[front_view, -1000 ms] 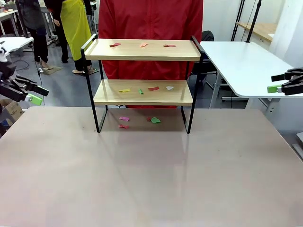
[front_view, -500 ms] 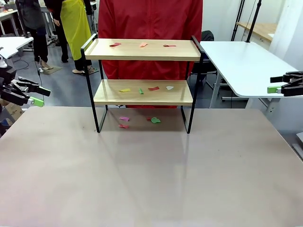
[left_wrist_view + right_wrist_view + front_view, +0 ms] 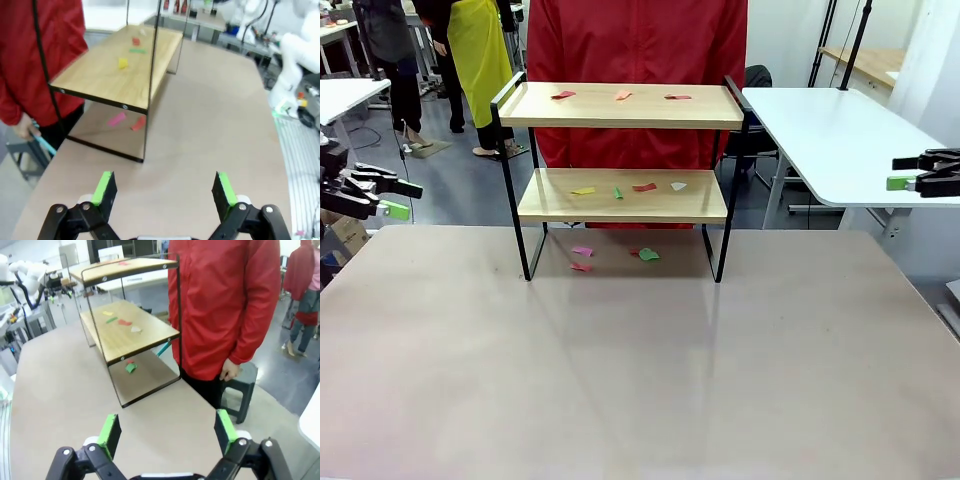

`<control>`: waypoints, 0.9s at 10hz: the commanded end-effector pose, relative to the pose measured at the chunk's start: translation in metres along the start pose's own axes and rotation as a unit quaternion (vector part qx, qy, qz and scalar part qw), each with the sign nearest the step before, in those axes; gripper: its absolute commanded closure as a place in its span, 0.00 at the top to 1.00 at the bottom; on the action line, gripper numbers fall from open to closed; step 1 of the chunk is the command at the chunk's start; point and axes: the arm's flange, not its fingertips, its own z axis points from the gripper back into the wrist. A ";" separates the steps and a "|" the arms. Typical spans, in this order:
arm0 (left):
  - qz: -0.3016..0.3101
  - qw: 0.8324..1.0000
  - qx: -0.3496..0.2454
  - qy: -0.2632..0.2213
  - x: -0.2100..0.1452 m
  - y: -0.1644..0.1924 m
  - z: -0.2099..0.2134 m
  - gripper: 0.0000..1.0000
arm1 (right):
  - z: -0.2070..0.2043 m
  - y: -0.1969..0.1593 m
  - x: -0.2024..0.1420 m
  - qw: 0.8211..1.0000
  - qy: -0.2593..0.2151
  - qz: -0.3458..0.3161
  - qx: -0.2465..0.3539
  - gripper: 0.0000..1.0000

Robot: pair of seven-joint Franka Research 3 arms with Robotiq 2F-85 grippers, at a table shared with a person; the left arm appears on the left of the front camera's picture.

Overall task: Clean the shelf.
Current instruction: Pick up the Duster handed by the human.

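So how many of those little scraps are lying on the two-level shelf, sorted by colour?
Red scraps: 3
Orange scrap: 1
Yellow scrap: 1
Green scrap: 1
White scrap: 1
Total on the shelf: 7

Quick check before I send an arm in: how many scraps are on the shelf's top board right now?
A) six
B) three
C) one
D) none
B: three scraps, a red one at each end and an orange one between, lie in a row along the top board of the shelf.
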 end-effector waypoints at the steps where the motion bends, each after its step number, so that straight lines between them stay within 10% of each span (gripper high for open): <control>1: -0.034 0.997 -0.011 -0.074 -0.018 0.016 0.012 1.00 | -0.016 -0.031 -0.012 0.999 -0.049 0.010 0.007 1.00; 9: -0.063 0.984 -0.025 -0.162 -0.042 0.049 0.041 1.00 | -0.008 -0.068 -0.029 0.997 -0.071 -0.001 -0.028 1.00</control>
